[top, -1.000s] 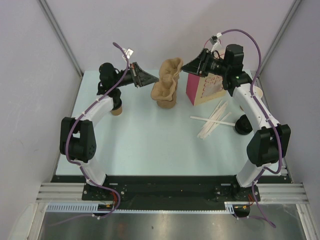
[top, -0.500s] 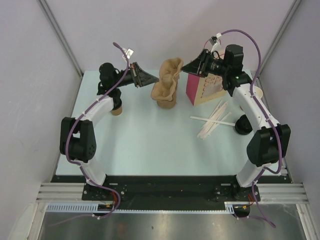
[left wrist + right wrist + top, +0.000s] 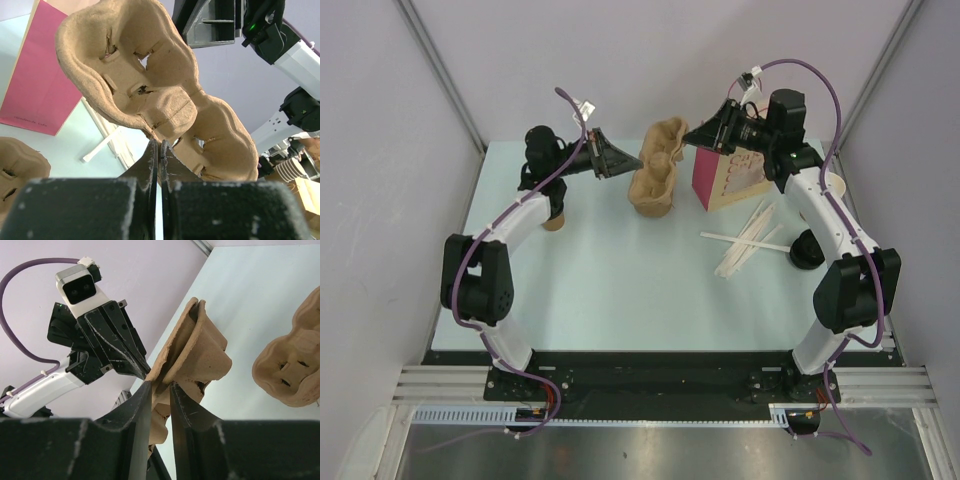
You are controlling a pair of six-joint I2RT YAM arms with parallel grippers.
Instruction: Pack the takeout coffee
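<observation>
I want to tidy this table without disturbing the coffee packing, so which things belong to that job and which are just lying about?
In the job: brown paper cup, top hidden under the left arm; pulp cup carrier, lifted, pinched by left gripper, right gripper closing on it; pink paper bag.
Lying about: second pulp carrier on the table; pale stir sticks; stack of paper cups.

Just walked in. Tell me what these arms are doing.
The left arm holds a brown pulp cup carrier up in the air between them, above a second carrier lying on the table. The left hand is shut on one edge. The right hand has its fingers either side of the opposite rim, though a firm pinch isn't clear. The pink bag stands just to the right.
</observation>
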